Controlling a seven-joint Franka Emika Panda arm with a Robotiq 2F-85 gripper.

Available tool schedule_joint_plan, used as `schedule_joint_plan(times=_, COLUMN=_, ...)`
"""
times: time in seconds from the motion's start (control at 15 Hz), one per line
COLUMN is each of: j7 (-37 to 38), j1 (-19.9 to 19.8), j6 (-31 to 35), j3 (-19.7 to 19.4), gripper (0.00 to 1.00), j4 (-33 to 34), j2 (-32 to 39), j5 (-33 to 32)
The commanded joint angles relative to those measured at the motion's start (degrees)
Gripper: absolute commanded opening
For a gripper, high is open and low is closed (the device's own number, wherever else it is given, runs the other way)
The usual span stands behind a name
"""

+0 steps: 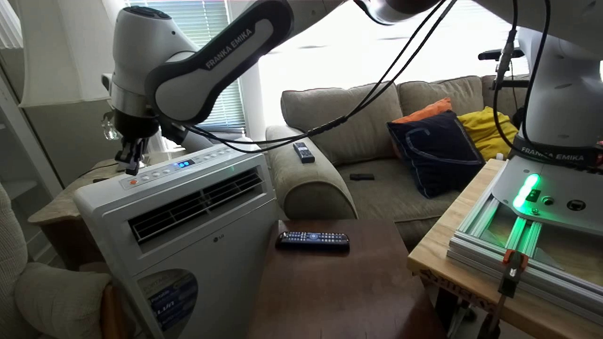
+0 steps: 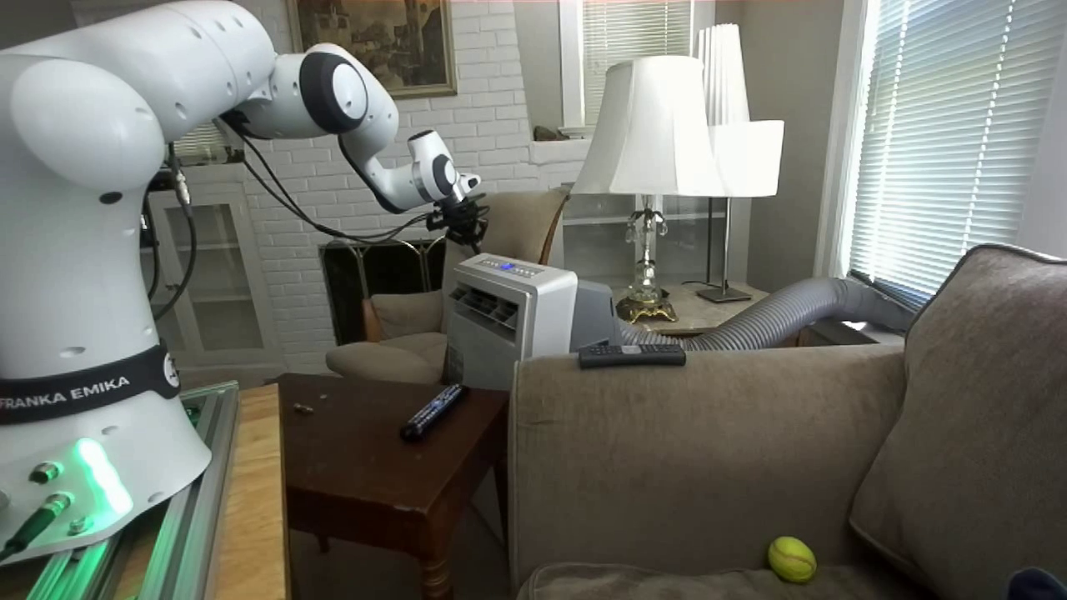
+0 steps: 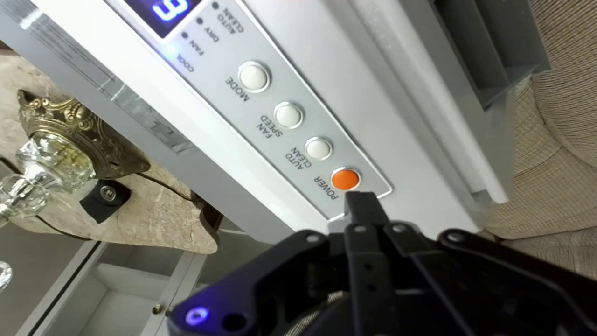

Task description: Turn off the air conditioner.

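Observation:
The air conditioner (image 1: pixel 221 268) is a large white boxy unit with a dark louvre vent and a button strip along its top. It also shows in an exterior view (image 2: pixel 550 317) and in the wrist view (image 3: pixel 401 177). Its display (image 3: pixel 169 8) shows lit blue digits, and a light by COOL glows. The orange power button (image 3: pixel 345 179) is the last in the row, also seen in an exterior view (image 1: pixel 134 181). My gripper (image 3: pixel 366 198) is shut and empty, its fingertips together just beside the power button. I cannot tell whether they touch the panel. The gripper also shows in both exterior views (image 1: pixel 131 165) (image 2: pixel 475 242).
A brown wooden table (image 1: pixel 339 292) with a black remote (image 1: pixel 313 240) stands beside the unit. A sofa (image 2: pixel 708 467) holds another remote (image 2: pixel 632 356) on its arm. A grey hose (image 2: pixel 775 312) runs behind. A lamp (image 2: pixel 650 125) and an armchair (image 2: pixel 400 358) stand near the unit.

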Motion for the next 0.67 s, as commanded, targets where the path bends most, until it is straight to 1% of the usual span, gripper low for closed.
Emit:
schedule_joint_plan(times=0.0, j7=-0.3, j1=0.7, j6=-2.3, j3=-0.2, gripper=0.00, j4=8.4, j2=5.1, j5=0.3)
schedule_joint_plan(times=0.6, j7=-0.1, j1=1.0, j6=-5.6, j3=-1.4, gripper=0.00, j4=18.3, j2=11.6, j5=0.6)
